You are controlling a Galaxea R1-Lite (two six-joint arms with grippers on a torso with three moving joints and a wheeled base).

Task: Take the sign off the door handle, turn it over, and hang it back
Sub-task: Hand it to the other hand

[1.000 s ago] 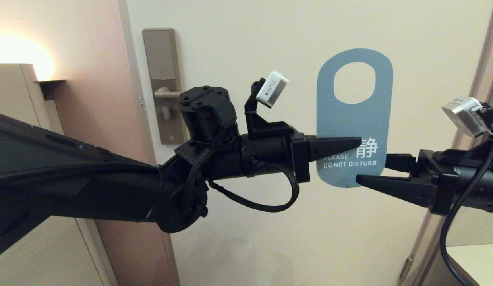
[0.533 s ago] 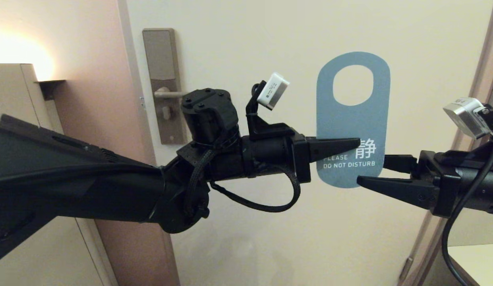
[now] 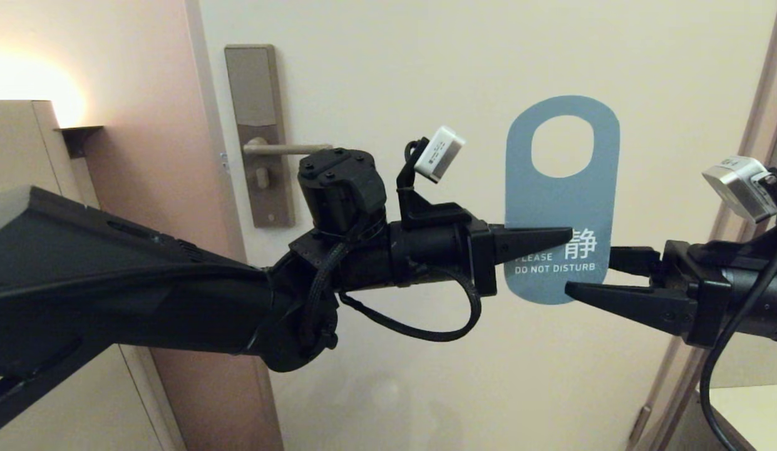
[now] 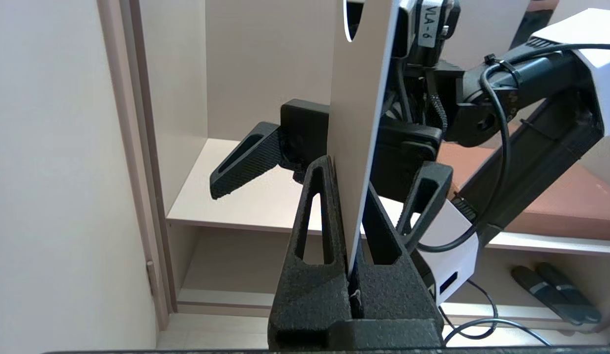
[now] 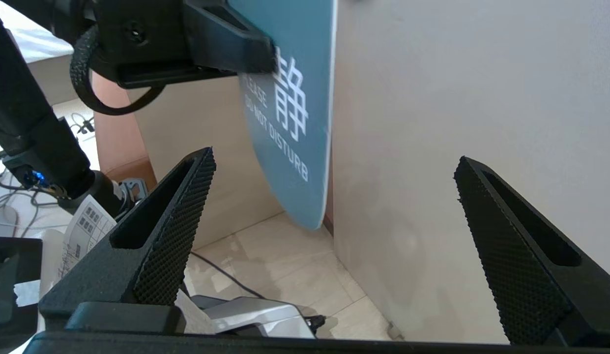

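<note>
The sign hangs in the air in front of the door, upright, blue face with white lettering toward the head camera, hole at the top. My left gripper is shut on its lower part, reaching in from the left. In the left wrist view the sign stands edge-on between the pinched fingertips of the left gripper. My right gripper is open, one finger in front of the sign's bottom right corner and one behind. The right wrist view shows the sign between the spread fingertips of the right gripper, untouched. The door handle is bare.
The lock plate sits at the door's left edge beside a pinkish frame. A cabinet stands at far left. Another door frame runs down the right. Shelves with dark slippers lie beyond; cables trail on the floor.
The left gripper and the sign have sunk a little and drifted slightly right, uncovering more of the door handle. The right gripper has stayed open and nearly still.
</note>
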